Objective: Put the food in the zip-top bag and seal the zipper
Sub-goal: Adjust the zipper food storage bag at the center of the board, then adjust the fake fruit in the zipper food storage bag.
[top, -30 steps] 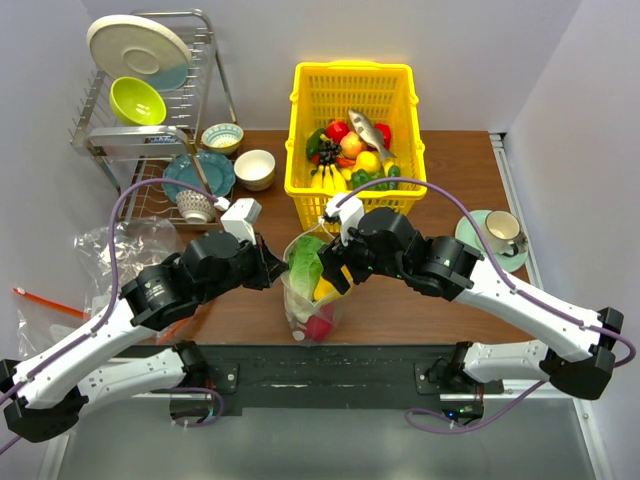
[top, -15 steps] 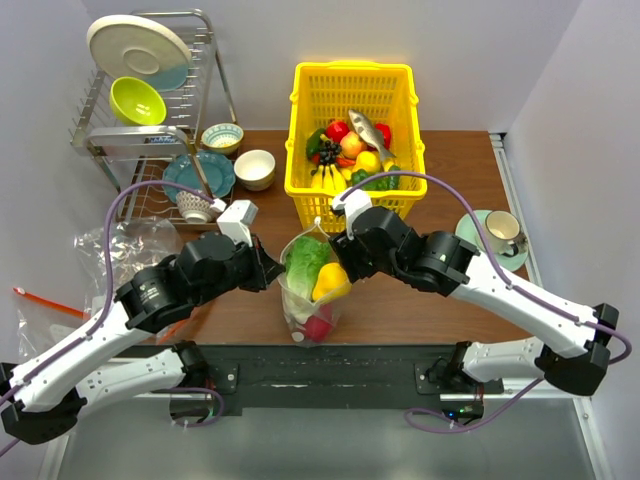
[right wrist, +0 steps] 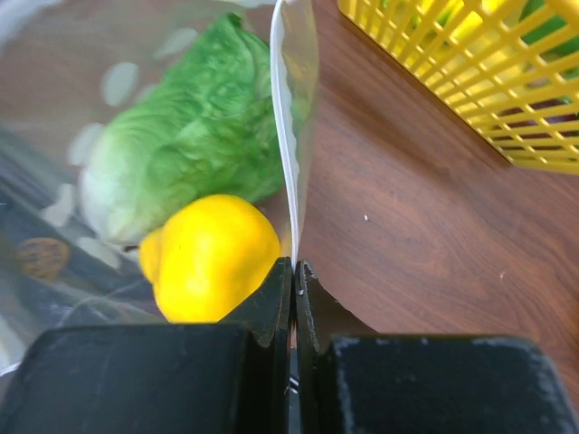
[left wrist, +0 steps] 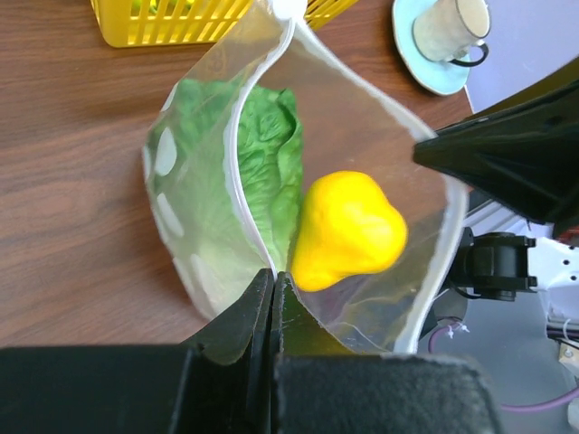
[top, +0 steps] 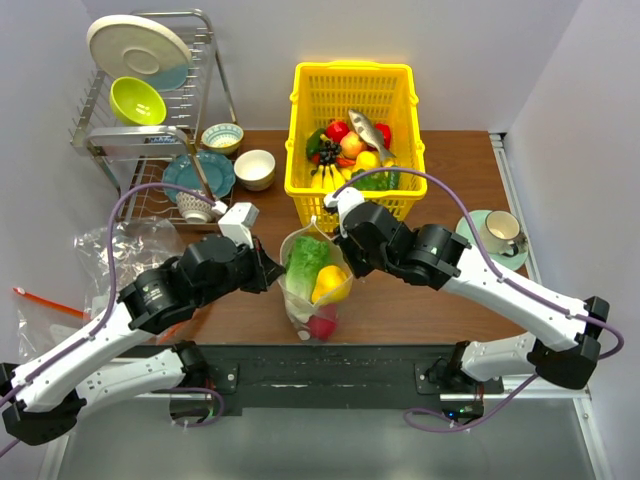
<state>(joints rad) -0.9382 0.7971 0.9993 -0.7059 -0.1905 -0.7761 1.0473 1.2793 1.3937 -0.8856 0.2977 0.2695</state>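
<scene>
The white-dotted zip-top bag (top: pixel 312 290) stands open at the table's front middle, holding green lettuce (top: pixel 304 262), a yellow piece (top: pixel 330 284) and a pink-red piece (top: pixel 320 326). My left gripper (left wrist: pixel 272 276) is shut on the bag's left mouth edge, the zipper (left wrist: pixel 237 194). My right gripper (right wrist: pixel 294 268) is shut on the opposite zipper edge (right wrist: pixel 287 154). Lettuce (left wrist: pixel 262 172) and the yellow piece (left wrist: pixel 348 231) show inside the bag (left wrist: pixel 185 244) in the left wrist view; the lettuce (right wrist: pixel 181 149) and yellow piece (right wrist: pixel 213 258) also show in the right wrist view.
A yellow basket (top: pixel 350 80) with more toy food stands behind the bag. A dish rack (top: pixel 150 110) with bowls and plates is at the back left. A cup on a saucer (top: pixel 500 235) sits at the right. Plain clear bags (top: pixel 110 250) lie at the left.
My right gripper has moved in to the bag's right mouth edge and shut on it. The left gripper has kept its hold on the other edge.
</scene>
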